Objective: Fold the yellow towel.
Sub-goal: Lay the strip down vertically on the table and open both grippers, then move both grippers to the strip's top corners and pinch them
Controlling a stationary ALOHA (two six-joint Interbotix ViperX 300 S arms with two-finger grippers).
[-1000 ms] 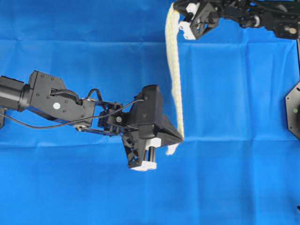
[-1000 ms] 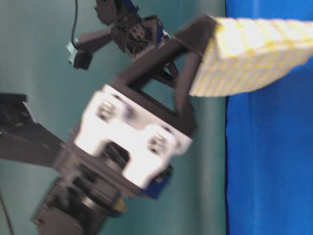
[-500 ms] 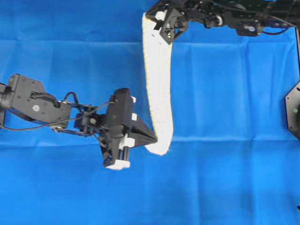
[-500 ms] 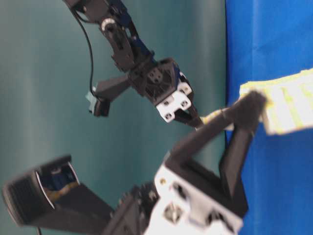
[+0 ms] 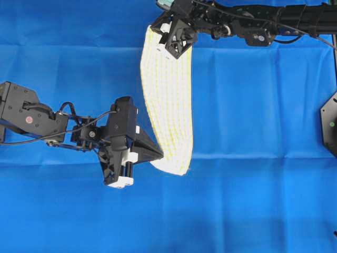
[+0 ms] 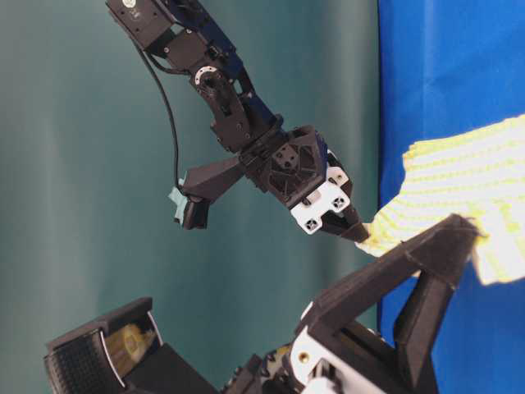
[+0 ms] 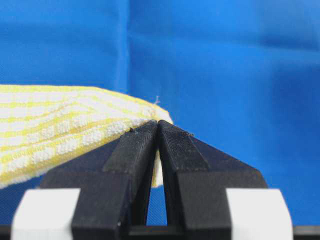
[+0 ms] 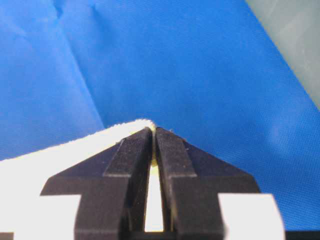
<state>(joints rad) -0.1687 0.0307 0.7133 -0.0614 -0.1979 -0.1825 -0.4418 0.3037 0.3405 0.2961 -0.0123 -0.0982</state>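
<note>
The yellow towel (image 5: 167, 105), white with fine yellow checks, hangs in the air as a long band between my two grippers. My left gripper (image 5: 159, 154) is shut on its near corner, seen close in the left wrist view (image 7: 158, 121) with the towel (image 7: 60, 130) spreading left. My right gripper (image 5: 158, 23) is shut on the far corner; the right wrist view shows its jaws (image 8: 153, 129) pinching the towel's edge (image 8: 65, 155). In the table-level view the towel (image 6: 459, 176) stretches right from the right gripper (image 6: 358, 236).
The plain blue cloth surface (image 5: 253, 200) covers the whole table. A black mount (image 5: 329, 124) sits at the right edge. The left arm (image 5: 31, 118) reaches in from the left, the right arm (image 5: 274, 21) along the top.
Both grippers have moved left with the towel. The towel, seen edge-on as a narrow strip before, has turned and now shows its broad face.
</note>
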